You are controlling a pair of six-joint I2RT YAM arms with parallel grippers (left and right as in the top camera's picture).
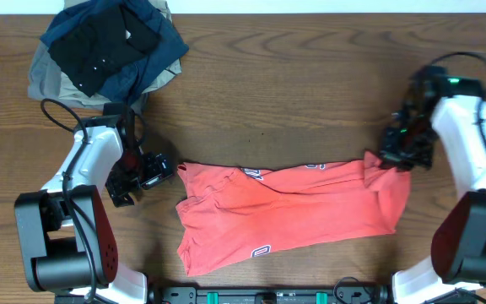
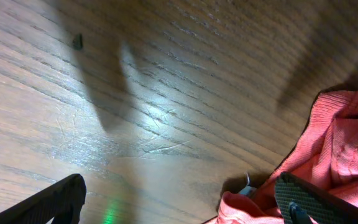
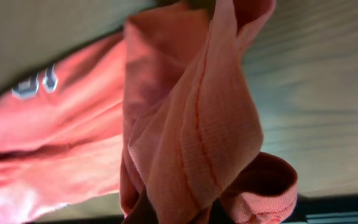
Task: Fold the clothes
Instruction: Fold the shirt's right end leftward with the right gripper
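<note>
A: So, what's around?
B: Dark garments [image 1: 104, 51] heaped at the far left of the table [image 1: 294, 93], well apart from the red T-shirt [image 1: 285, 211] crumpled near the front edge.
A: And the fingers?
B: The left gripper [image 1: 160, 173] gapes wide, empty, just beside the shirt's left end; the right gripper [image 1: 388, 160] is pinched tight on the other end, arm bent inward

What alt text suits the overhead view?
A coral-red T-shirt lies crumpled on a wooden table; the right gripper pinches one end, the left gripper is open beside the other. Darker clothes are piled top left.
</note>
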